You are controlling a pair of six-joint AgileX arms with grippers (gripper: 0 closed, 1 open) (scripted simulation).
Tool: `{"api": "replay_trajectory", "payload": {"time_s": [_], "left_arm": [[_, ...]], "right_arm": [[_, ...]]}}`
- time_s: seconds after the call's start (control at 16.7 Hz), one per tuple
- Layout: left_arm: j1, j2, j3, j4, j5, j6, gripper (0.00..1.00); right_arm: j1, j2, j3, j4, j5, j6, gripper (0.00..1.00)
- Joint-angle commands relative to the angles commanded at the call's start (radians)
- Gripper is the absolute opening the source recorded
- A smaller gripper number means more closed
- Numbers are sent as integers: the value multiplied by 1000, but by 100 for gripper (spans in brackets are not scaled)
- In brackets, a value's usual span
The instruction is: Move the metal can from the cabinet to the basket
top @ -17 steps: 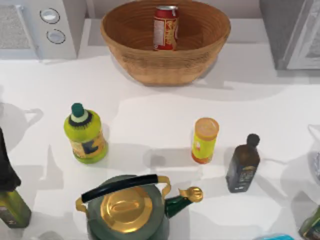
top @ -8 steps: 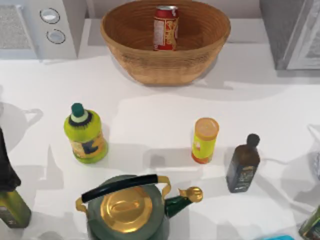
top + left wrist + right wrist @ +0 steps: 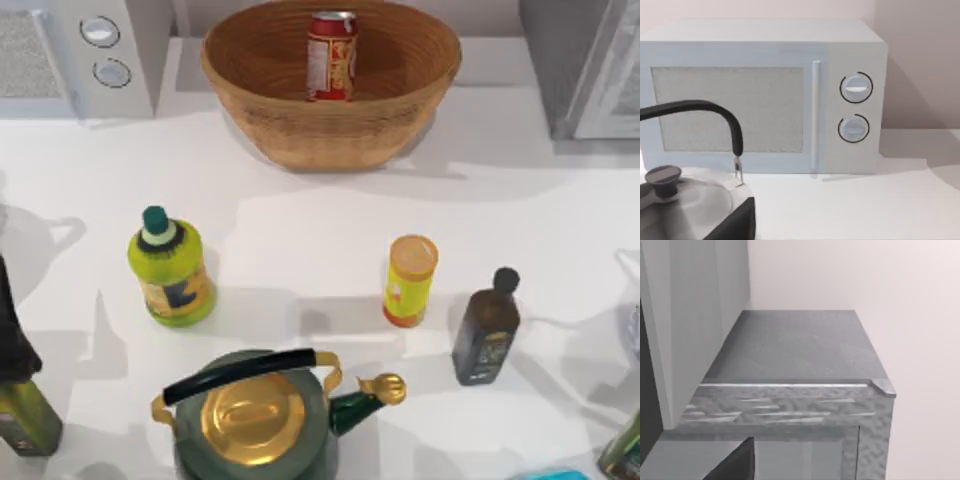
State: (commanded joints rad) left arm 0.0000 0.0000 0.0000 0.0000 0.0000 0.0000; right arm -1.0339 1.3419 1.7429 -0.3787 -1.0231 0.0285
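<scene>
The metal can (image 3: 331,56), red with a silver top rim, stands upright inside the woven basket (image 3: 330,125) at the back middle of the table. The grey speckled cabinet (image 3: 570,60) sits at the back right with its pale door panel (image 3: 620,90) swung out; its grey top (image 3: 795,345) lies close below the right wrist camera. A dark wedge of my left gripper (image 3: 737,222) edges into the left wrist view, and a like wedge of my right gripper (image 3: 735,465) into the right wrist view. Neither gripper is near the can.
A white microwave (image 3: 90,50) stands at the back left. In front are a lime bottle (image 3: 170,268), a yellow tube with an orange lid (image 3: 409,281), a dark bottle (image 3: 486,327) and a green kettle (image 3: 255,415). A silver kettle (image 3: 685,200) sits before the microwave (image 3: 765,95).
The can and basket have not moved. A grey shape and its shadow at the right edge of the top view have slipped a little farther out to the right.
</scene>
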Motion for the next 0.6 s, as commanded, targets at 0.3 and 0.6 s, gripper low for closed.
{"api": "replay_trajectory", "payload": {"time_s": [0.3,0.6], "left_arm": [[0,0,0,0,0,0,100],[0,0,0,0,0,0,100]], "right_arm": [[197,13,16,-17,200,3,100],[599,15,28,-38,603,2,100]]}}
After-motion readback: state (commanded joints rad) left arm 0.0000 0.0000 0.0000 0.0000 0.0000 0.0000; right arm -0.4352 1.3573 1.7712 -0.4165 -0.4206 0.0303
